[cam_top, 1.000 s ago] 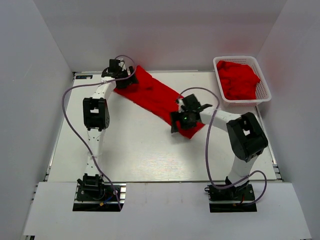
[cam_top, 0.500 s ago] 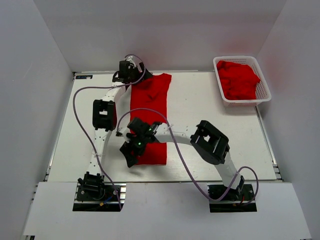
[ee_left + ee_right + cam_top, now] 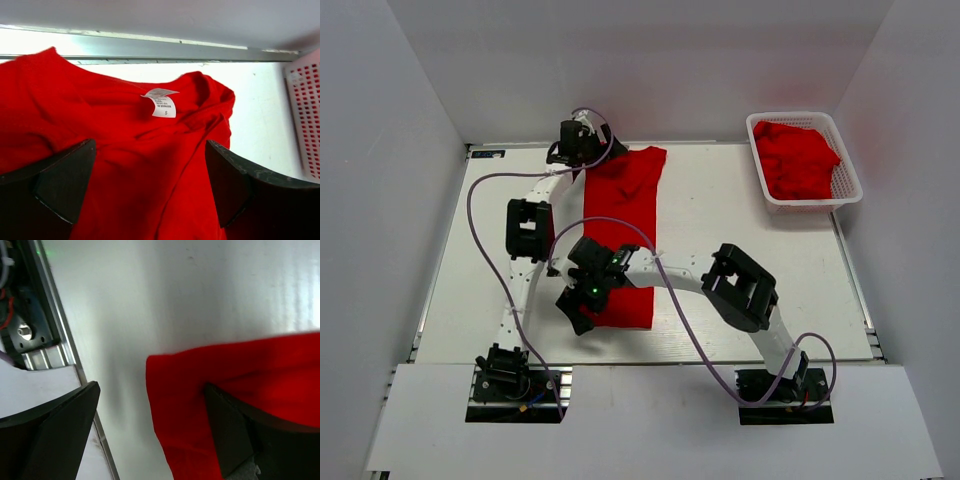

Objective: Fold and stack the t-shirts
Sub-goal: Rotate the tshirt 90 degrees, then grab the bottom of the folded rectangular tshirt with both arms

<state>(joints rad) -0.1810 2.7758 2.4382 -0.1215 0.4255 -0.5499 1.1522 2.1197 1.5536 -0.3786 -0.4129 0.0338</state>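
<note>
1. One t-shirt (image 3: 620, 230) lies on the table (image 3: 750, 200), left of centre, as a long strip running from 12 o'clock to 6 o'clock.
2. My left gripper (image 3: 149, 175) hovers over the 12 o'clock end, jaws spread wide and pinching nothing. The collar and its white tag (image 3: 163, 105) lie just ahead of it.
3. My right gripper (image 3: 150, 410) sits at the 6 o'clock end, jaws also spread. One finger is over the cloth and the other over bare table, with the hem corner between them.
4. I judge the step to be laying the shirt flat for its fold. To do it well, I would check that both ends lie square and smooth the bunched cloth by the collar.
5. I would then take the hem with both layers in the pinch and carry it toward 12 o'clock, low and even, so the strip does not skew.
6. Count: one shirt on the table and two grippers.
7. There is one white basket (image 3: 848, 182) at 2 o'clock. It holds a red heap (image 3: 798, 160) of more shirts, but I cannot tell how many.
</note>
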